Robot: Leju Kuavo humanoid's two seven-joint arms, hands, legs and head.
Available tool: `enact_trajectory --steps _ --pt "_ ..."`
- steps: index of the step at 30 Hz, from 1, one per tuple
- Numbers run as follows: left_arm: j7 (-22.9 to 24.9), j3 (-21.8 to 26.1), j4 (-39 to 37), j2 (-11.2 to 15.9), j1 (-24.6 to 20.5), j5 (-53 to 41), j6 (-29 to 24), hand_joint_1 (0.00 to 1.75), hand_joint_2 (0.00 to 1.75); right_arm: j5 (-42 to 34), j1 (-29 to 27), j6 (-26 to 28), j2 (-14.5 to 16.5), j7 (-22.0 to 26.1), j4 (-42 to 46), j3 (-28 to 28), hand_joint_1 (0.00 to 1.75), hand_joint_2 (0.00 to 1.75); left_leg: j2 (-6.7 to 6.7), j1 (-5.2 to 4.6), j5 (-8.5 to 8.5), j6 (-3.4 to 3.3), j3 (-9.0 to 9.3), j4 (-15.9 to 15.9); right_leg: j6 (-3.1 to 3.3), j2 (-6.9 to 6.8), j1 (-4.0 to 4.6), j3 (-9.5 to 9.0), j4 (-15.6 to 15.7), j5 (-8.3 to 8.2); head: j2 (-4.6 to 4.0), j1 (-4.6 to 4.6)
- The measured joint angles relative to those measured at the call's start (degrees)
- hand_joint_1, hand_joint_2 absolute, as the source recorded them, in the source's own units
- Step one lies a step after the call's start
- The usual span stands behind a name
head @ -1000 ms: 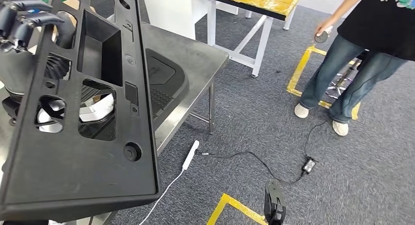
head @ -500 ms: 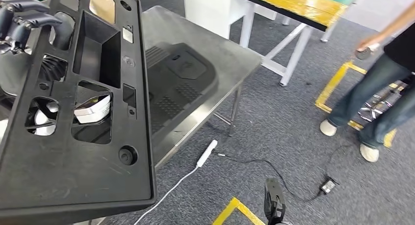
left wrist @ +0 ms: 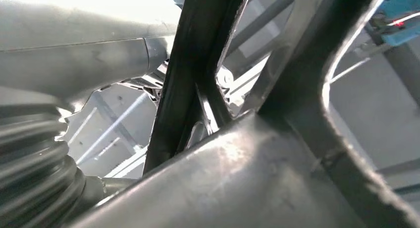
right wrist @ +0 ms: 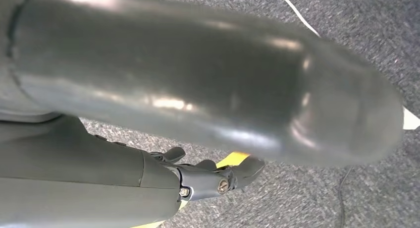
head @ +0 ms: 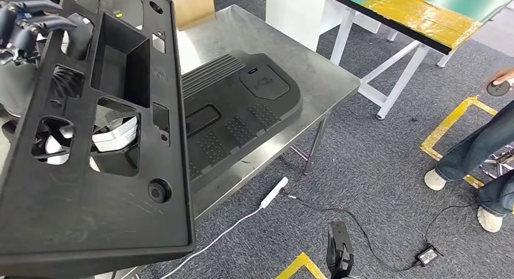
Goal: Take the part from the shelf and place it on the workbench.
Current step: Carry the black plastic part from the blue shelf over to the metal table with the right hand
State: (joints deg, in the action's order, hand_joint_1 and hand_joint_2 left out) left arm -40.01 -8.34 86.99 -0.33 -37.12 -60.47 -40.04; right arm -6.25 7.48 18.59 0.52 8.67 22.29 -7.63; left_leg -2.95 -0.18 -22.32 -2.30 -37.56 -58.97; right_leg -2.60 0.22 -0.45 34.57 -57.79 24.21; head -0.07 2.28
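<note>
The part [head: 103, 170] is a large, flat panel of matte black moulded plastic, scuffed, with several cut-out windows, 1 deep rectangular pocket and 1 round boss near its lower edge. It is held up tilted in front of the robot, above the bench [head: 291, 54]. The left hand [head: 27, 24] grips it at the upper left, dark fingers [head: 36, 25] curled over a rib of the frame; the left wrist view shows that rib [left wrist: 198, 74] crossing close in front of the camera. The bench is brushed stainless steel with thin legs. On it lies 1 second black plastic panel [head: 242, 109], rounded, ribbed and dotted with textured patches. The right hand [right wrist: 213, 176] hangs over grey carpet [head: 376, 170], its fingers loosely curled, holding nothing.
</note>
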Motion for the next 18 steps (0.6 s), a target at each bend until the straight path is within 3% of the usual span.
enact_trajectory --steps 4,15,18 --pt "-0.02 -0.15 0.0 -0.03 -0.02 0.32 0.02 1.75 1.75 -0.25 -0.01 -0.12 0.08 -0.02 0.0 0.05 0.0 0.0 0.24 -0.03 0.1 -0.2 0.17 0.27 0.35 0.12 0.13 -0.05 0.14 -0.32 0.0 0.03" --pt "-0.02 -0.65 -0.2 -0.11 -0.05 0.42 0.02 1.75 1.75 -0.54 -0.02 -0.56 0.07 -0.5 0.0 0.07 0.0 0.0 0.5 0.22 0.35 0.87 0.17 0.6 0.61 0.26 0.36 0.18 0.07 -0.34 0.01 0.0" --pt "-0.01 -0.71 -1.61 -0.35 -0.33 -0.62 0.02 1.75 1.75 -0.51 0.01 -0.9 0.07 -0.9 0.0 0.07 0.0 0.0 0.47 0.17 0.35 0.9 0.11 0.6 0.61 0.26 0.3 0.21 0.08 -0.35 0.0 -0.01"
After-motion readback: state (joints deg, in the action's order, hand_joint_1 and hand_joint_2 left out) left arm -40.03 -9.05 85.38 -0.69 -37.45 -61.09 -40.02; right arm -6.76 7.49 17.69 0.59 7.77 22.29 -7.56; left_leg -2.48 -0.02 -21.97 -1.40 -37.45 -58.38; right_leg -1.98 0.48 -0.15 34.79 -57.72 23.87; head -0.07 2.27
